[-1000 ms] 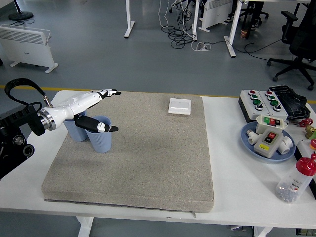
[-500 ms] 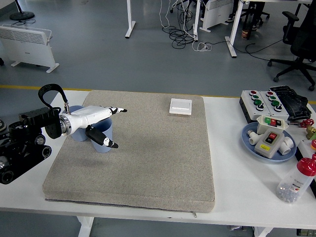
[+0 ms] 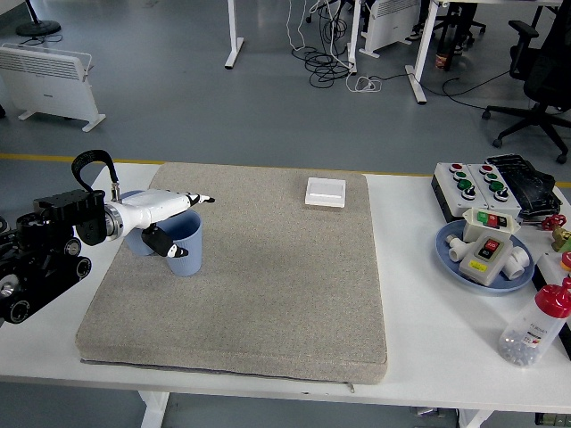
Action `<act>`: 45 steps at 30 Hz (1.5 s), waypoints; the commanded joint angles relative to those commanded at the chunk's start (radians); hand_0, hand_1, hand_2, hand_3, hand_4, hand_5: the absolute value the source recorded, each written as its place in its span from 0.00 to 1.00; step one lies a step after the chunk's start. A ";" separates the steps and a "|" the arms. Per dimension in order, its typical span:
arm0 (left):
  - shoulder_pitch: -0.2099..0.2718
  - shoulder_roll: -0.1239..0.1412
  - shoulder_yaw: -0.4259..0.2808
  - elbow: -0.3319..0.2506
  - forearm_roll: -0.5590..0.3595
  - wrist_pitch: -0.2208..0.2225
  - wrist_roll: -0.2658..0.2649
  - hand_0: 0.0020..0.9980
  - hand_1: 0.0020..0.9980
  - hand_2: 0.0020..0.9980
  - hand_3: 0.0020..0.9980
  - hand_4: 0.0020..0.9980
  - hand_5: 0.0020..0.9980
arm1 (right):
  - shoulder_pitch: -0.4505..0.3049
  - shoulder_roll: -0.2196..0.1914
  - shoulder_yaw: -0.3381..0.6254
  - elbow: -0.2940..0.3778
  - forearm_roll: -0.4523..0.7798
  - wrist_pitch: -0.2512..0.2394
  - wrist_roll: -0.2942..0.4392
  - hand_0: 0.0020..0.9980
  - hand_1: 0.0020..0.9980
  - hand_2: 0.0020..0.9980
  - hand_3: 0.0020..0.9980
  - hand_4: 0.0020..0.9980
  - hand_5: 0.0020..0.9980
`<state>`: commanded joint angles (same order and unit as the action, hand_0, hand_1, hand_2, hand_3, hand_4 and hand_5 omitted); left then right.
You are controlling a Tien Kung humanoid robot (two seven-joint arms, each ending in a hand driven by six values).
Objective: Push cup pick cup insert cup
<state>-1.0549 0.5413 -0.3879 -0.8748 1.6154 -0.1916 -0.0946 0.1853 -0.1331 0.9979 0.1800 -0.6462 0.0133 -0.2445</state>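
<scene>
White table (image 3: 428,339) carries a grey mat (image 3: 268,294) across your near and middle field, with a bottle (image 3: 533,326) and a blue plate (image 3: 451,258) of parts at your right. On the mat's left, your left hand (image 3: 165,223) closes on the nearer blue cup (image 3: 185,245), thumb on its near wall and white fingers (image 3: 183,199) stretched over the rim; a second cup (image 3: 136,236) stands just behind it. Farther back you have a white switch plate (image 3: 325,192), a button box (image 3: 473,183), then grey floor with desk legs and cables.
</scene>
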 joint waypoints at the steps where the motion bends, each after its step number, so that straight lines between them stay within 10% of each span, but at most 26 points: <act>1: 0.000 0.002 0.000 -0.002 -0.002 -0.003 0.003 0.90 0.90 0.99 0.94 0.71 0.02 | 0.000 0.000 0.000 0.000 0.000 0.000 0.000 0.78 0.72 0.72 0.62 0.29 0.56; 16: -0.002 0.016 0.007 -0.006 -0.014 -0.039 0.040 0.90 0.90 0.99 0.94 0.72 0.04 | 0.001 0.000 0.001 0.000 -0.001 0.000 -0.001 0.78 0.72 0.72 0.62 0.29 0.56; 17: -0.001 0.017 0.007 -0.007 -0.013 -0.041 0.042 0.77 0.87 0.98 0.93 0.69 0.00 | 0.001 0.000 0.001 0.000 -0.001 0.000 -0.001 0.78 0.72 0.72 0.62 0.29 0.56; 22: 0.005 0.024 0.008 -0.017 -0.016 -0.048 0.049 0.77 0.87 0.98 0.93 0.69 0.00 | 0.001 0.000 0.002 0.000 -0.001 0.000 -0.001 0.78 0.72 0.72 0.62 0.29 0.56; 23: 0.006 0.024 0.008 -0.018 -0.017 -0.048 0.049 0.61 0.78 0.92 0.92 0.67 0.00 | 0.001 0.000 0.002 0.000 -0.001 0.000 -0.001 0.78 0.72 0.72 0.62 0.29 0.56; 29: 0.011 0.029 0.010 -0.034 -0.019 -0.046 0.039 0.49 0.69 0.83 0.85 0.60 0.00 | 0.000 0.000 0.000 0.000 0.002 0.000 -0.001 0.78 0.72 0.72 0.62 0.29 0.56; 45: 0.038 0.069 -0.025 -0.162 -0.022 -0.070 0.073 0.49 0.62 0.73 0.78 0.49 0.00 | -0.003 0.000 0.001 0.000 0.004 0.000 -0.001 0.78 0.72 0.72 0.62 0.29 0.56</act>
<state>-1.0169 0.6098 -0.4130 -1.0373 1.5934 -0.2618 -0.0217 0.1824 -0.1328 0.9985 0.1800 -0.6425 0.0129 -0.2452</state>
